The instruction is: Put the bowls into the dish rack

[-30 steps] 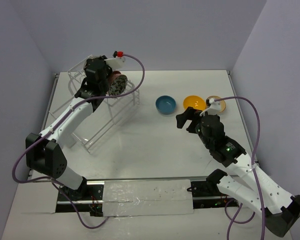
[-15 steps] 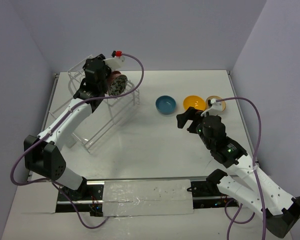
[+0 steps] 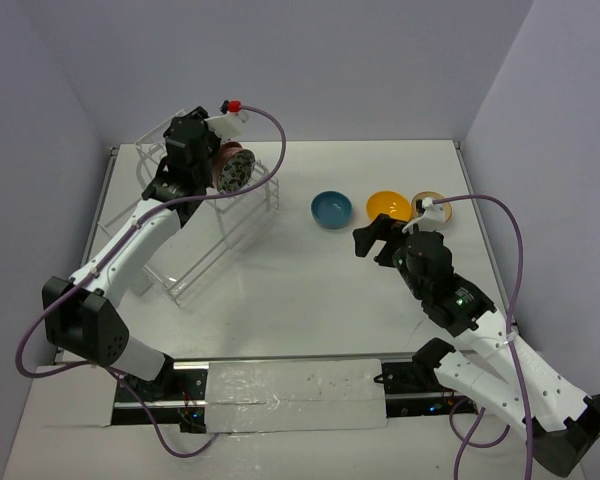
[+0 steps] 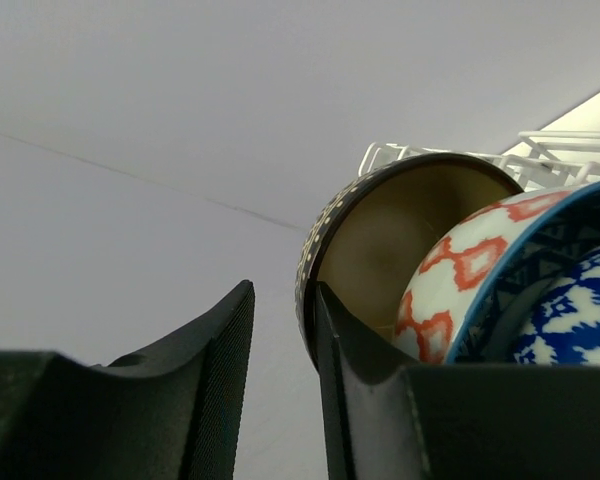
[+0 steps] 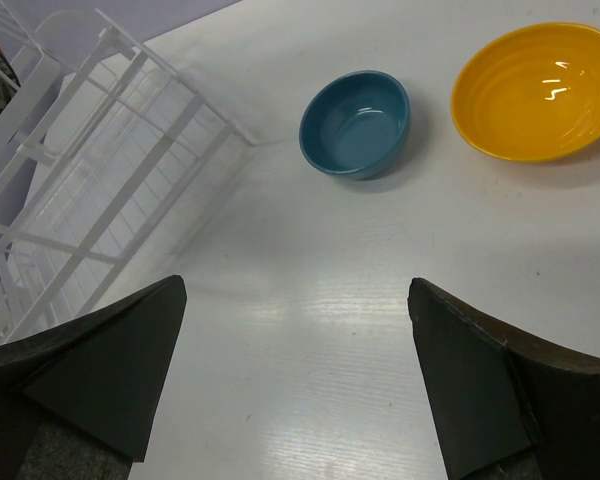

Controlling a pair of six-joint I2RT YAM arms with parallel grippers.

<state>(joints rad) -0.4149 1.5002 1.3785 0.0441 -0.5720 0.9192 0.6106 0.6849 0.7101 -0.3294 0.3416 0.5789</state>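
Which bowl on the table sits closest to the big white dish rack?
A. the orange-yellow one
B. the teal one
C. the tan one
B: the teal bowl lies nearest the dish rack, while the orange-yellow bowl sits farther off on its other side.

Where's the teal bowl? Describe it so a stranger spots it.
Find the white wire dish rack on the table's left. Three bowls sit in a row to its right; the teal bowl is nearest the rack. It is smaller and deeper than the orange-yellow bowl beside it.
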